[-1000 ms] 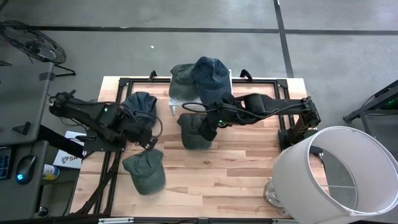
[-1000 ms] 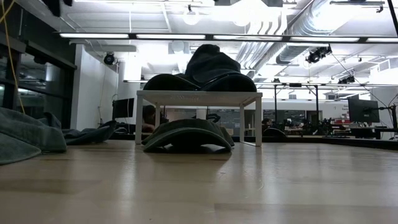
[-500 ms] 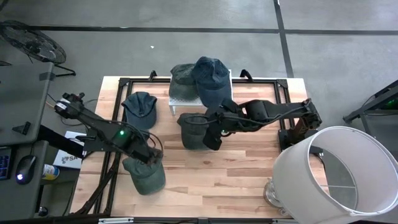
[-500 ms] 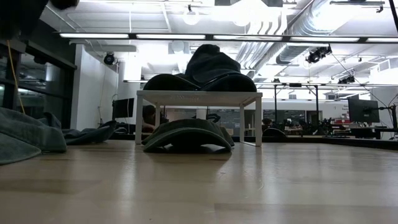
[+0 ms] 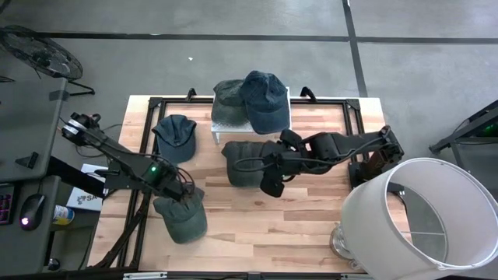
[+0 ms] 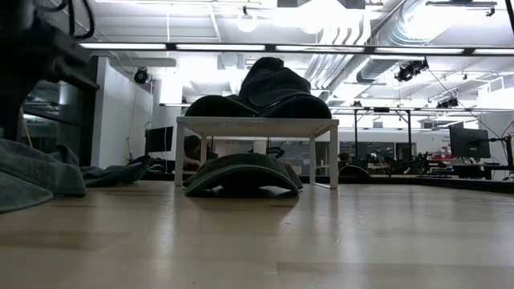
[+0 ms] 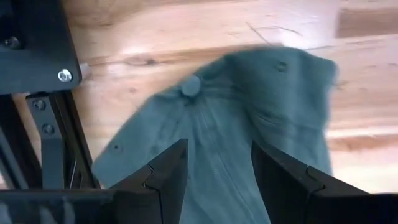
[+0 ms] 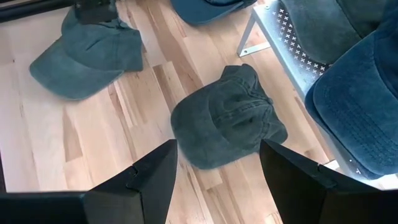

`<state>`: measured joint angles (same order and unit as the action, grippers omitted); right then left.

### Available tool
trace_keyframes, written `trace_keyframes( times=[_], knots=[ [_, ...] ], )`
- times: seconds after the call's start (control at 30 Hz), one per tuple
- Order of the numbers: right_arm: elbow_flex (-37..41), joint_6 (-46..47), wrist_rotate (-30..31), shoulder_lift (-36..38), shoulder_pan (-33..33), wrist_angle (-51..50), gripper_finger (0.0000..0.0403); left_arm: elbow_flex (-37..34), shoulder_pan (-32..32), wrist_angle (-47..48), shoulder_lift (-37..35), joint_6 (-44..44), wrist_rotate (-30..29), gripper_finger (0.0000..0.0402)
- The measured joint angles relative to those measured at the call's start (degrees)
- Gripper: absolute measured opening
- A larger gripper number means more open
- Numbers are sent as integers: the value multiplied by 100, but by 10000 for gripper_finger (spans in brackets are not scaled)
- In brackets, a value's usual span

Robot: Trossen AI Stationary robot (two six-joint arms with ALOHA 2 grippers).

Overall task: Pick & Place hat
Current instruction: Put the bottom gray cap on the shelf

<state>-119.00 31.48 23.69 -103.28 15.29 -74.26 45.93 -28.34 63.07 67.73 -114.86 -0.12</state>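
On the near left part of the wooden surface (image 5: 296, 218) lies a grey-green hat (image 5: 180, 218), and the left tool (image 5: 189, 197) hangs right over its far edge, fingers apart and holding nothing; the left wrist view looks down between the two dark fingers (image 7: 168, 174) onto this hat's crown and top button. The left arm reaches in from the left side across a black frame (image 5: 148, 105) that edges the surface. Near the middle of the surface lies a second dark green hat (image 5: 243, 162), just in front of a small white stand (image 5: 220, 128). The right tool (image 5: 270, 184) is high over the surface just to the right of this hat, at its near right corner, with its fingers spread and nothing between them; the right wrist view shows the hat lying free on the wood beyond the fingers (image 8: 149, 174). Two more hats sit on the stand, a grey-green one (image 5: 226, 93) on the left and a blue one (image 5: 264, 99) overlapping it on the right. Another blue hat (image 5: 175, 134) lies on the far left of the surface, beside the stand. From table height the stand (image 6: 257, 124) shows with the stacked hats on top and the middle hat (image 6: 241, 172) in front of it. A large white lampshade (image 5: 424, 218) stands off the near right corner.
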Motion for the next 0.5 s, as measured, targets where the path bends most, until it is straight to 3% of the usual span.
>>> trace_keyframes(
  times=[0.5],
  knots=[
    [0,-1,21,0,64,-12,222,-1071,640,-1102,-81,545,-34,172]
  ],
)
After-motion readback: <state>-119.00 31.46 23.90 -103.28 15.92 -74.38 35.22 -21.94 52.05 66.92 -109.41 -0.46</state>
